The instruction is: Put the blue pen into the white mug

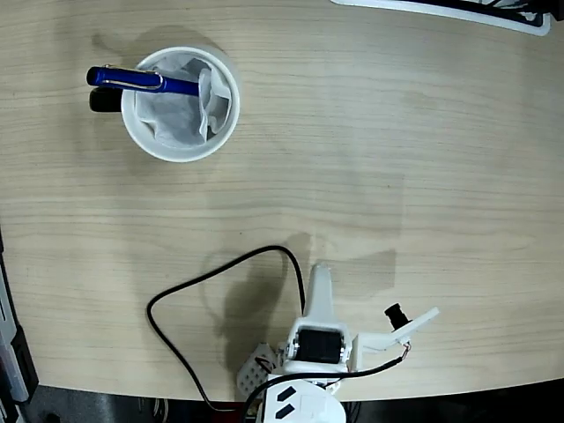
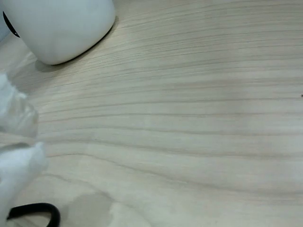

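In the fixed view the white mug (image 1: 140, 132) stands at the table's far left, lined with crumpled white tissue, its black handle (image 1: 104, 100) pointing left. The blue pen (image 1: 141, 81) lies nearly flat across the mug's upper left rim. Its clip end sticks out to the left over the handle, and its other end rests on the tissue inside. My gripper (image 1: 319, 271) is low at the near edge, well away from the mug, pointing up the picture. It looks shut and holds nothing. The wrist view shows the mug's side (image 2: 61, 28) at top left and blurred white fingers (image 2: 16, 172) at the left edge.
A black cable (image 1: 176, 300) loops over the wood table left of the arm's base and shows again at the wrist view's bottom left corner (image 2: 40, 209). A white-edged object (image 1: 458, 9) lies along the far right edge.
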You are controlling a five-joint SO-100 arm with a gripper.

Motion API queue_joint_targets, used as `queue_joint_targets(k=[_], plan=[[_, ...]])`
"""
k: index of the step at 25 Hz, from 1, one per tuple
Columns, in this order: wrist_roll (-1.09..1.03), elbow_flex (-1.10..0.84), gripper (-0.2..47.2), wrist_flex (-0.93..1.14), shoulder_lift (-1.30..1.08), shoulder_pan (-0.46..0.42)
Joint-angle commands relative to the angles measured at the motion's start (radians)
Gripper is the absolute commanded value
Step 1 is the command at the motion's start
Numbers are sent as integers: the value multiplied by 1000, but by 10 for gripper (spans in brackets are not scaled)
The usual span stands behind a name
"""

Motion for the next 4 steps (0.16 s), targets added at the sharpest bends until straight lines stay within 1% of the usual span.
queue_joint_targets(k=[1,4], plan=[[9,8,0,26,48,15],[9,8,0,26,48,15]])
